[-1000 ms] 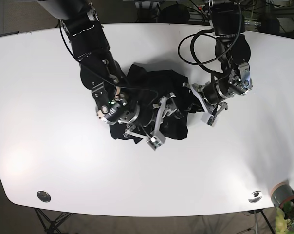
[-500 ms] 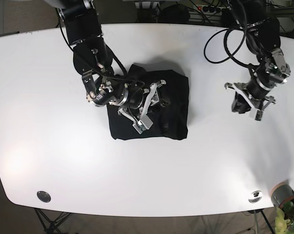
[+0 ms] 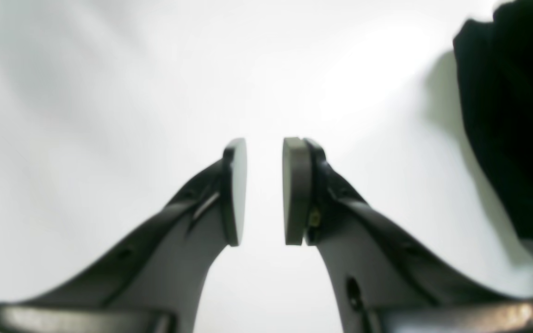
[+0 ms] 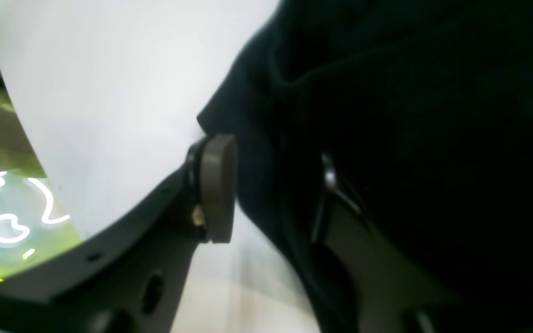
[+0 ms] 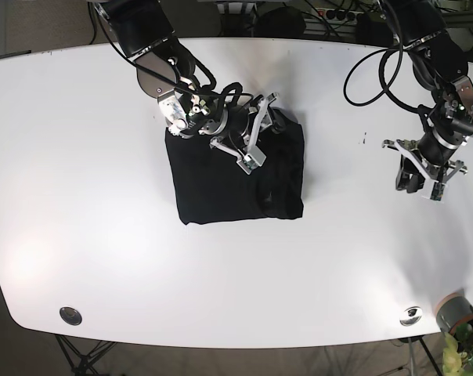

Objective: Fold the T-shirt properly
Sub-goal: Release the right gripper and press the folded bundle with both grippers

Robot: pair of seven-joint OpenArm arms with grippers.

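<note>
On the table [image 5: 80, 235], the folded black T-shirt [image 5: 221, 184] lies under the parted right tool [image 5: 260, 129].

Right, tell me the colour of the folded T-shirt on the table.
Plain black, with no visible print; the folded cotton T-shirt shows best in the base view.

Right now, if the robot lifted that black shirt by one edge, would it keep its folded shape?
Probably not. The shirt lies in soft creased layers, so it would likely droop and unfold. It looks light, and on the smooth white table a push would probably slide or bunch it.

Right hand [image 4: 271, 194] astride black T-shirt [image 4: 414, 115] edge
</note>
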